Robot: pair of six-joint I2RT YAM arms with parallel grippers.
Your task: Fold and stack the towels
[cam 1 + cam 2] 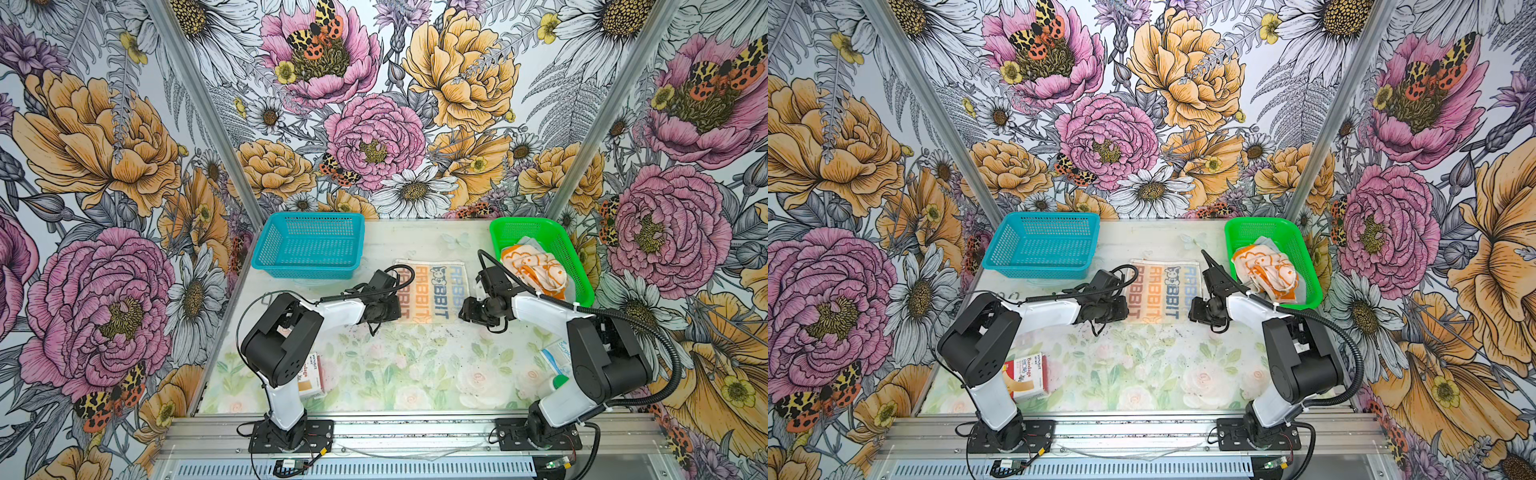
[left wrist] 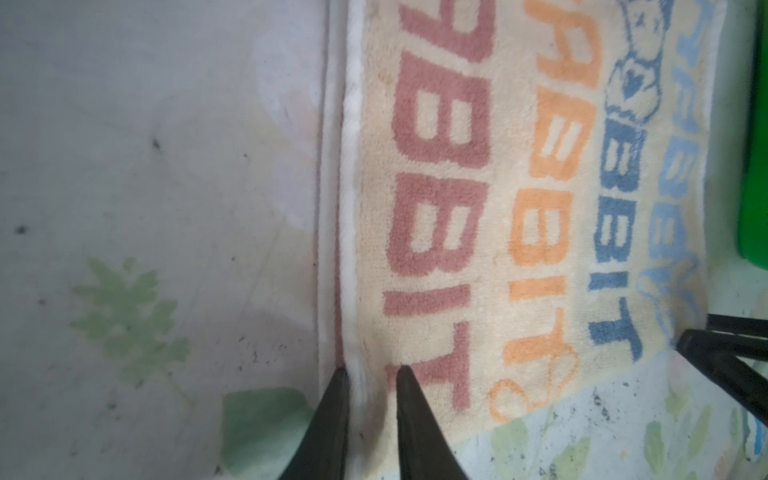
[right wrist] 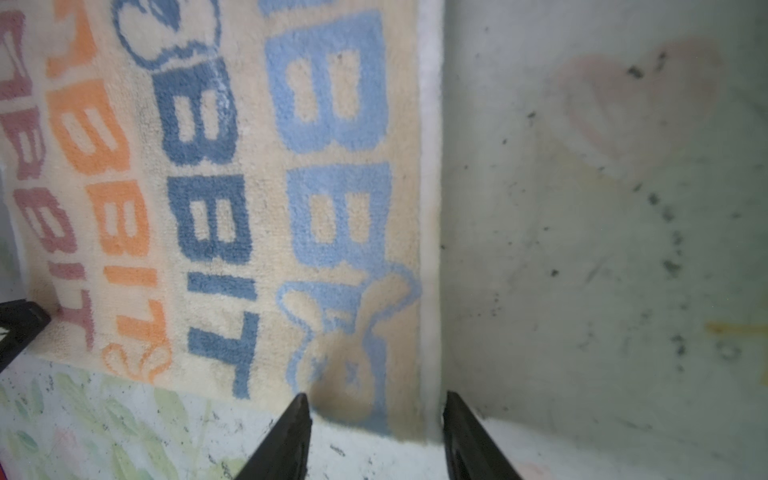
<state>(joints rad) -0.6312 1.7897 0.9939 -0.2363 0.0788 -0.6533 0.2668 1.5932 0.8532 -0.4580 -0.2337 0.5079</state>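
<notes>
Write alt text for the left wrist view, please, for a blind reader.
The left pincer straddles the white hem of a cream towel with brown, orange and blue RABBIT lettering, lying on the floral table. A green basket edge shows beyond it.

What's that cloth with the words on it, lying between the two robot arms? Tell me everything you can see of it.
The towel is cream, fluffy terry with a white hem, printed with rows of RABBIT in brown, orange, dark blue and light blue, plus small rabbit figures. It lies flat on the table. The left gripper straddles its edge at the near left corner, jaws narrowly apart. The right gripper, open wider, straddles the near right corner.
</notes>
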